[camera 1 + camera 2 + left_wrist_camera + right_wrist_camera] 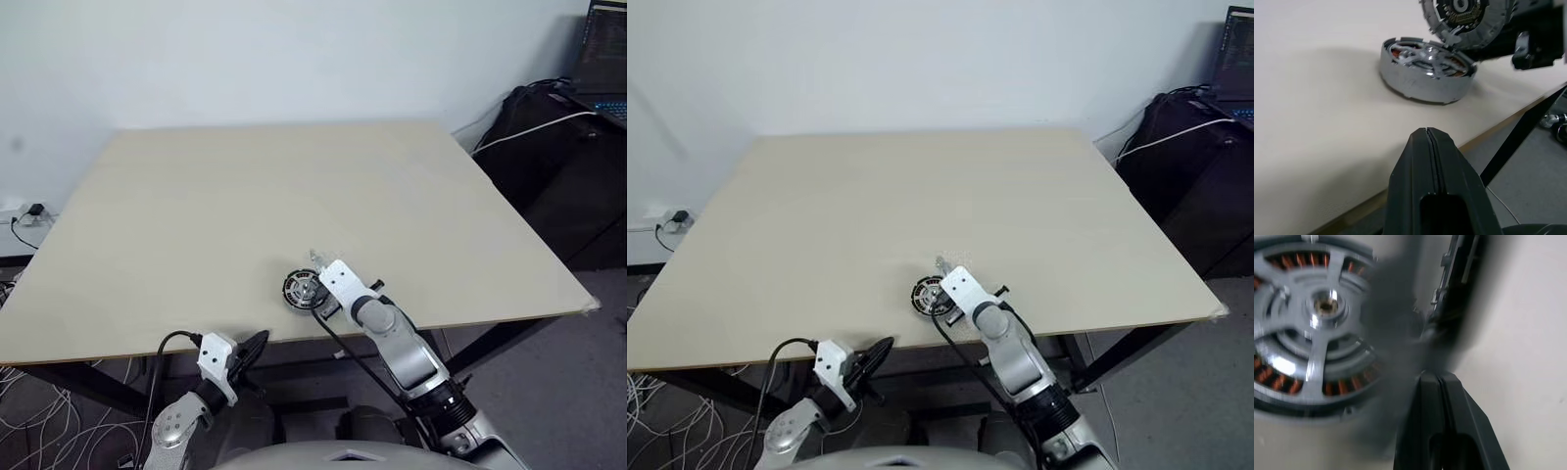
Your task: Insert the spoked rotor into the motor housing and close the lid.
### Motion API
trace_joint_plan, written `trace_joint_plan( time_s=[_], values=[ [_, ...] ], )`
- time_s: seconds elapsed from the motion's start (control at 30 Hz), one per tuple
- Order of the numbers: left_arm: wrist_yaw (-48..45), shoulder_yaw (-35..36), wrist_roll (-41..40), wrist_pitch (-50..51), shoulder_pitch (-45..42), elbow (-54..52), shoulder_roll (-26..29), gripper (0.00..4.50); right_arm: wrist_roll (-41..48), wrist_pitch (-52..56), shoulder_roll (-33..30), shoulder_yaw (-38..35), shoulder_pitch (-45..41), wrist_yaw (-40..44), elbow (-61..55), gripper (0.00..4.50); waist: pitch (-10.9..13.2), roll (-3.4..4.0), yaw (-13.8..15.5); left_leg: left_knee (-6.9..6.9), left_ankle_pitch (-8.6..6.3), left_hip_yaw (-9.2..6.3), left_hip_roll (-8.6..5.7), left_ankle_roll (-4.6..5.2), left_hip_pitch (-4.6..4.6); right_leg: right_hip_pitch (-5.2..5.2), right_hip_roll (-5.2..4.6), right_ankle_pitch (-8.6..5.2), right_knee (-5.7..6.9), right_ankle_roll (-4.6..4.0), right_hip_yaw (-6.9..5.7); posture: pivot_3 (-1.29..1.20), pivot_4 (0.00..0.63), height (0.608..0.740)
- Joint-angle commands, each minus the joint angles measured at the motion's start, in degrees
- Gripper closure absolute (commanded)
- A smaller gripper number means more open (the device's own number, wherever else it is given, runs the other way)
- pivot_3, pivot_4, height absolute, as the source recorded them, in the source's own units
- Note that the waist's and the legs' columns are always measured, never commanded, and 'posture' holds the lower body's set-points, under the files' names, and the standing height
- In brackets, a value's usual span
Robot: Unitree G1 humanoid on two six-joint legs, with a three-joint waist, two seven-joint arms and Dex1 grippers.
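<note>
On the pale wooden table (294,176), close to the front edge: the motor housing (1420,85), a small round grey puck, flat on the top. Inside it, the spoked rotor (1430,54), lying flat, with shiny silver spokes meeting at a hub. Copper windings peeking out through the gaps between the spokes.

Over the far side of the housing: the lid (1464,19), not down flat but tipped up on its edge. Ribbed face with the dark middle turned toward the left wrist camera. Lower edge right at the housing's rim, maybe touching it, though hard to be sure. Housing not yet closed.

Just beside the lid: the right gripper (1437,382), pointing at a slant toward the housing, fingers pressed together with only a thin line between them. Tips blurry in the right wrist view, so maybe touching the lid's edge, but not plain to see.

Down by the table's front edge, to the left of the housing and apart from it: the left gripper (1427,134). Fingers squeezed tight together, with nothing between them. Pointing toward the housing, touching nothing.
</note>
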Motion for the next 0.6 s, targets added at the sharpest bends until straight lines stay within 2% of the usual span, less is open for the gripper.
trace_joint_plan(
  time_s=[0.03, 0.3, 0.6],
  values=[
    [0.9, -0.3, -0.3, 1.2, -0.8, -3.0, 0.2, 4.5, -0.6, 0.9, -1.9, -4.1, 1.1, -1.0, -5.4, 4.48, 0.1, 0.11, 0.1, 0.0, 0.0, 0.01, -0.02, 0.0, 0.0, 0.01, -0.01, 0.0, 0.0, 0.0, 0.01, 0.0, 0.0, 0.74],
    [1.3, -0.9, -0.3, 2.9, -3.2, -1.7, -0.2, 4.5, -1.6, 3.3, -4.2, -9.3, 4.0, -2.7, -11.7, 4.48, 0.1, 0.11, 0.0, 0.0, 0.0, 0.02, -0.03, 0.0, 0.0, 0.0, 0.04, -0.01, 0.0, 0.0, 0.0, 0.0, 0.0, 0.74],
    [1.2, -1.0, -0.5, 3.5, -3.8, -1.4, 0.0, 4.5, 0.4, -1.2, -1.1, -7.8, 4.6, -1.4, -17.0, 4.48, 0.1, 0.1, 0.1, 0.03, 0.01, 0.02, -0.04, 0.01, 0.01, 0.04, 0.06, -0.02, 0.0, 0.0, -0.01, 0.0, 0.0, 0.74]
  ],
)
